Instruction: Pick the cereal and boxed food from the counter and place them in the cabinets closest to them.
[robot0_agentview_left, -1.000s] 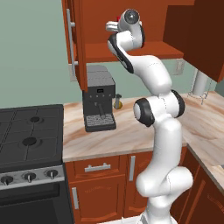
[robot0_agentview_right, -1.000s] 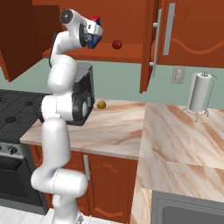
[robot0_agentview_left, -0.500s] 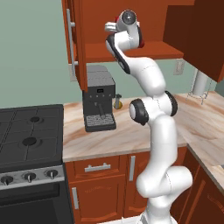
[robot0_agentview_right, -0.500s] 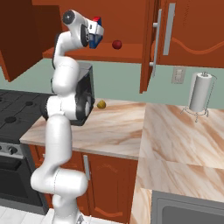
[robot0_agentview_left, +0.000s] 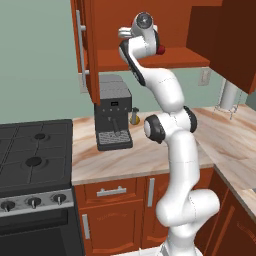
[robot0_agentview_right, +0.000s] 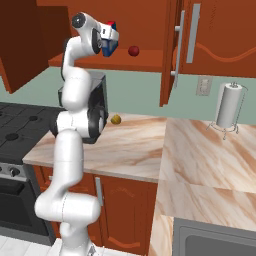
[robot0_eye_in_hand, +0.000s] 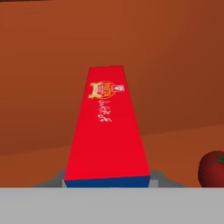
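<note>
Standing here, this is what I see, biggest thing first.

Cabinets: the reddish-brown wall cabinets (robot0_agentview_left: 150, 30) hang over the table with doors swung open; the inner shelf (robot0_agentview_right: 145, 64) of the one above the coffee machine is in plain sight.
Table: a marbled tan table (robot0_agentview_right: 135, 145) runs along the wall and turns a corner to the right.
Stove: a dark gas stove (robot0_agentview_left: 30, 160) stands at the left end of the table, knobs along its front.
Arm: the white arm (robot0_agentview_left: 175, 150) rises from the base and reaches up into the open cabinet.
Coffee machine: a black and grey coffee machine (robot0_agentview_left: 114, 120) stands on the table against the wall, under the open cabinet.
Paper towel: a white roll on a wire stand (robot0_agentview_right: 230, 106) sits on the right stretch of the table, near the wall socket.
Boxed food: a red box with a blue end (robot0_eye_in_hand: 107, 127) is up at the cabinet's shelf level, pointing into the cabinet.
End effector: the end effector (robot0_agentview_right: 111, 39) is clamped on the red box, inside the cabinet opening, just left of the red fruit.
Red fruit: a small round red fruit (robot0_agentview_right: 133, 50) rests on the cabinet shelf, near the box but apart from it.
Yellow thing: a small yellowish object (robot0_agentview_right: 116, 119) lies on the table just beside the coffee machine.
</note>
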